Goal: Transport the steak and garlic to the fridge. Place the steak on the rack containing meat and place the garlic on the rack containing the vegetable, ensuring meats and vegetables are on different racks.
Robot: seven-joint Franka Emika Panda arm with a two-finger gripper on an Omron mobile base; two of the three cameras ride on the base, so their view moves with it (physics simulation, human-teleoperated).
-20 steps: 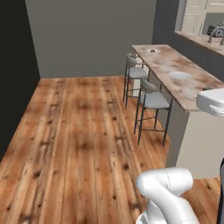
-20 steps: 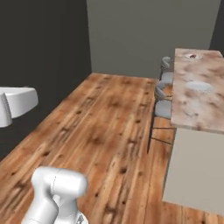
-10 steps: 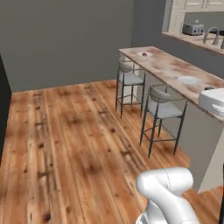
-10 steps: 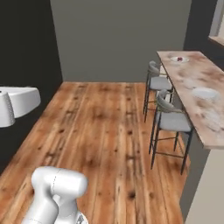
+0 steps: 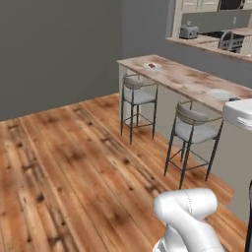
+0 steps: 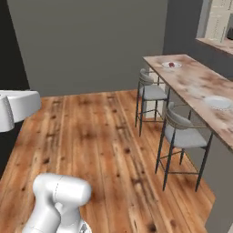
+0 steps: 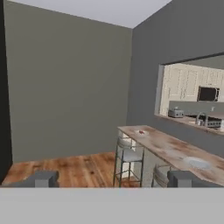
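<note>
Long marbled brown-and-cream stone bench (image 5: 189, 81) (image 6: 200, 86) (image 7: 168, 148) runs along the right side, over a grey base. At its far end sits a small white round plate (image 5: 152, 65) (image 6: 171, 65) (image 7: 141, 131) with a small red-pink slab on it, the steak (image 5: 152, 65) (image 6: 171, 64) (image 7: 141, 131); too small to make out marbling. Nearer along the bench, a second white shallow round dish (image 5: 220, 94) (image 6: 218, 102) (image 7: 197, 163), contents not readable.

Two grey cushioned bar stools with thin dark metal legs stand tucked against the bench on the wood-plank floor (image 5: 69, 167) (image 6: 91, 136): far stool (image 5: 138, 98) (image 6: 151, 93) (image 7: 128, 155) near the steak end, near stool (image 5: 195, 133) (image 6: 182, 134) beside the second dish. Plain grey walls behind and left.

Beyond the bench, through a wall opening, a back counter carries a silver boxy toaster (image 5: 188, 32) (image 7: 176, 113) and a curved metal faucet (image 5: 225, 39) (image 7: 199, 117); cream panelled cabinets above, and a dark microwave (image 7: 206, 93) in the hand view.

Jaws: two dark finger tips (image 7: 43, 178) stand wide apart at the bottom of the hand view, gripper (image 7: 111, 180) open, nothing between them. It points level toward the bench's far end, well apart from the steak. White arm base shows at the bottom of both base views.
</note>
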